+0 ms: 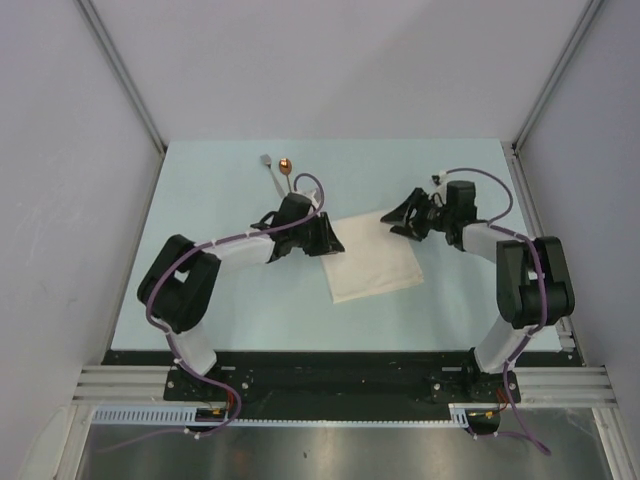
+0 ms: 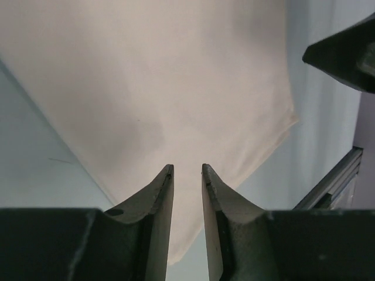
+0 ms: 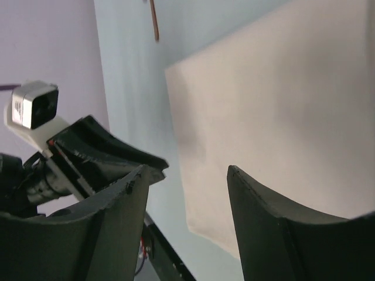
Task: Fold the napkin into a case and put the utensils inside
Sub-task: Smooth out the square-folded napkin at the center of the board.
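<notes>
One napkin (image 1: 375, 258) is lying folded flat mid-table, between two grippers. The left gripper (image 2: 187, 168) is hovering at its left edge, fingers narrowly apart, gripping nothing. The right gripper (image 3: 186, 168) is gaping wide and empty at its far-right corner. One fork (image 1: 268, 162) and one spoon (image 1: 285, 166) are lying side by side, beyond the napkin and a little to its left.

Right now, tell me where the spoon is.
In the top view the spoon lies at the far side of the table, left of centre, just right of the fork and farther back than the napkin.
</notes>
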`<state>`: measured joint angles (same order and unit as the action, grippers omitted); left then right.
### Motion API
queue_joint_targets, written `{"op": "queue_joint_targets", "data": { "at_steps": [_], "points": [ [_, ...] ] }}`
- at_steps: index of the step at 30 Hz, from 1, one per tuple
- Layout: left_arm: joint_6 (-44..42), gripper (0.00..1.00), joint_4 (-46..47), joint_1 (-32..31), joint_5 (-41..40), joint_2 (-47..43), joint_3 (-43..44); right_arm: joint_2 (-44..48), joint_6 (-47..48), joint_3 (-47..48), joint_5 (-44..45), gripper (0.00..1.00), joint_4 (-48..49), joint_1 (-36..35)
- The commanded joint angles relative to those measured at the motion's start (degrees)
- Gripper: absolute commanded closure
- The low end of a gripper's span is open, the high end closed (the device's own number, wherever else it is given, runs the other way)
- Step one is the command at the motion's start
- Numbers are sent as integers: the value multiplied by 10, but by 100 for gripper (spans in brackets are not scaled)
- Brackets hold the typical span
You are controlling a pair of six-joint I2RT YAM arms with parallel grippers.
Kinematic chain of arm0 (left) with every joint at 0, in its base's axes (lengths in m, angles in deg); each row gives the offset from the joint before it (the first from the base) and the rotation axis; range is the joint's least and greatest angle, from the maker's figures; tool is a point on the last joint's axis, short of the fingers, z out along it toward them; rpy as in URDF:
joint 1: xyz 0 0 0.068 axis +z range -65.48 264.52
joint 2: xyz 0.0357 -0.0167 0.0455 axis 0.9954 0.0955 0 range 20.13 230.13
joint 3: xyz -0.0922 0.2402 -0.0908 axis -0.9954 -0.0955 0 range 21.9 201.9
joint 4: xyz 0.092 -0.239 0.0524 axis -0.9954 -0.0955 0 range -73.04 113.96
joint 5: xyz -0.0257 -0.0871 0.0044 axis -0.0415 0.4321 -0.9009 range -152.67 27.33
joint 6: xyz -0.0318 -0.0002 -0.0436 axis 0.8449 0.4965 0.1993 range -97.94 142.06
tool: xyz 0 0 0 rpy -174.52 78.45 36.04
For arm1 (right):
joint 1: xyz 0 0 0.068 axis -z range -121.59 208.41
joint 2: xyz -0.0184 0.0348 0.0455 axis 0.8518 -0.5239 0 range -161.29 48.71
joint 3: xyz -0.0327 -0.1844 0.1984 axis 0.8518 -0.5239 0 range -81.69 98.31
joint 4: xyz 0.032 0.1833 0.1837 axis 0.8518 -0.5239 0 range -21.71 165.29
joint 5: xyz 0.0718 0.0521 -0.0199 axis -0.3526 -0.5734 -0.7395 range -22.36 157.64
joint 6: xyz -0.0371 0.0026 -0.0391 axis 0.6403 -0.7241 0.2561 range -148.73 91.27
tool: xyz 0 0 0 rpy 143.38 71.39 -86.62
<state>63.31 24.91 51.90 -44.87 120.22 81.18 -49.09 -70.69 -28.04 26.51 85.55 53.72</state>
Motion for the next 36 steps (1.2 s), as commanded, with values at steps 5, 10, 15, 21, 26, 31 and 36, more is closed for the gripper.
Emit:
{"op": "queue_joint_targets", "data": {
  "at_steps": [5, 10, 15, 21, 26, 31, 36],
  "points": [
    [-25, 70, -38, -2, -80, 34, -32, -66, -11, -80, -36, 39, 108, 6],
    [-66, 68, -93, -4, -121, 21, -22, -75, 31, -106, -14, 41, 73, 73],
    [-74, 63, -95, -4, -76, -34, -16, 5, 107, -89, 23, 39, -60, 71],
    [-33, 60, -43, -3, -40, -38, -26, 43, 172, -51, 44, 25, -181, -20],
    [-64, 60, -77, -2, -92, 39, 20, -8, 152, -50, 3, 22, -139, -59],
    [-67, 60, -97, 10, -128, 77, 9, -60, 153, -58, 31, 24, -125, -36],
    [-64, 60, -90, 18, -126, 69, -22, -43, 155, -89, 78, 25, -121, 14]
  ]
}}
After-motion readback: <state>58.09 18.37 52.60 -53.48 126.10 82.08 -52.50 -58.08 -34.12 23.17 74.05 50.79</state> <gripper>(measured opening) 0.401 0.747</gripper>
